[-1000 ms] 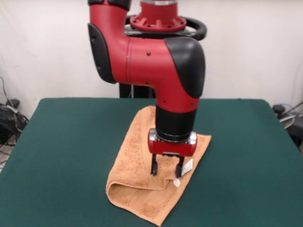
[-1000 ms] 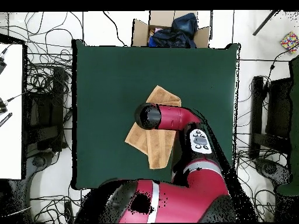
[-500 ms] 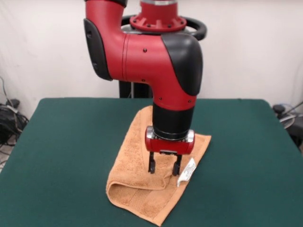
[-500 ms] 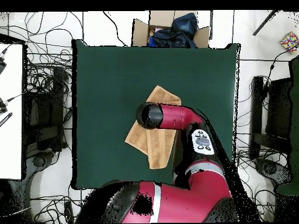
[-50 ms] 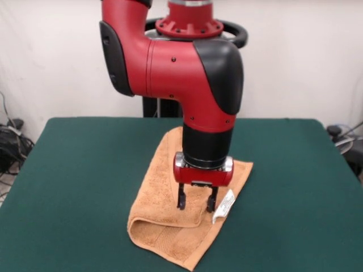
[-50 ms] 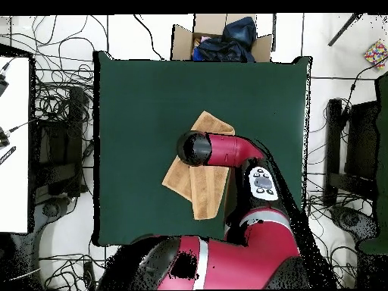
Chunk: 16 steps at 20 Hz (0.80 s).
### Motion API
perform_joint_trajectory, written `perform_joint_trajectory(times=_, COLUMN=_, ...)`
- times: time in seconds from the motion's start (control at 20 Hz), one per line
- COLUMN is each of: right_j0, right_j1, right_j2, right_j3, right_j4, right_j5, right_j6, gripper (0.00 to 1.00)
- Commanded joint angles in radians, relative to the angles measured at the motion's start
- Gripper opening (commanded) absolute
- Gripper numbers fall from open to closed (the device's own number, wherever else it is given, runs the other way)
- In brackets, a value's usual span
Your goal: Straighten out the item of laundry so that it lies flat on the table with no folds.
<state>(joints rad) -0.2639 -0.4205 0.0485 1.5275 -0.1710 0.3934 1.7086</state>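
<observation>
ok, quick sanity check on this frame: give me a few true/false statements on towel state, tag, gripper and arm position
1. The towel lies fully flat in a single layer. False: it is folded over, with a rounded fold at its near edge in the front view.
2. The gripper is above the towel with its fingers apart. True.
3. The white tag shows at the towel's edge beside the gripper. True.
4. The towel hangs over the edge of the table. False: it lies wholly on the green top.
5. The arm is drawn back clear of the towel. False: in the overhead view it covers the towel's middle.
</observation>
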Motion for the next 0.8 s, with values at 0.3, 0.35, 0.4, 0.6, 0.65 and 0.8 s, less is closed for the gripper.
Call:
perform_joint_trajectory(times=0.3, right_j0=0.057, right_j1=0.027, right_j2=0.012, right_j3=-0.004, right_j4=-0.016, right_j5=0.027, right_j6=0.104, gripper=1.00)
perform_joint_trajectory(times=0.35, right_j0=0.060, right_j1=0.028, right_j2=0.012, right_j3=-0.006, right_j4=-0.015, right_j5=0.028, right_j6=0.105, gripper=1.00)
perform_joint_trajectory(times=0.4, right_j0=0.062, right_j1=0.028, right_j2=0.012, right_j3=-0.005, right_j4=-0.013, right_j5=0.026, right_j6=0.107, gripper=1.00)
perform_joint_trajectory(times=0.6, right_j0=0.061, right_j1=0.024, right_j2=0.013, right_j3=0.005, right_j4=-0.012, right_j5=0.016, right_j6=0.109, gripper=1.00)
perform_joint_trajectory(times=0.65, right_j0=0.058, right_j1=0.023, right_j2=0.015, right_j3=0.011, right_j4=-0.011, right_j5=0.009, right_j6=0.109, gripper=1.00)
perform_joint_trajectory(times=0.8, right_j0=0.051, right_j1=0.021, right_j2=0.021, right_j3=0.024, right_j4=-0.012, right_j5=-0.016, right_j6=0.113, gripper=0.00)
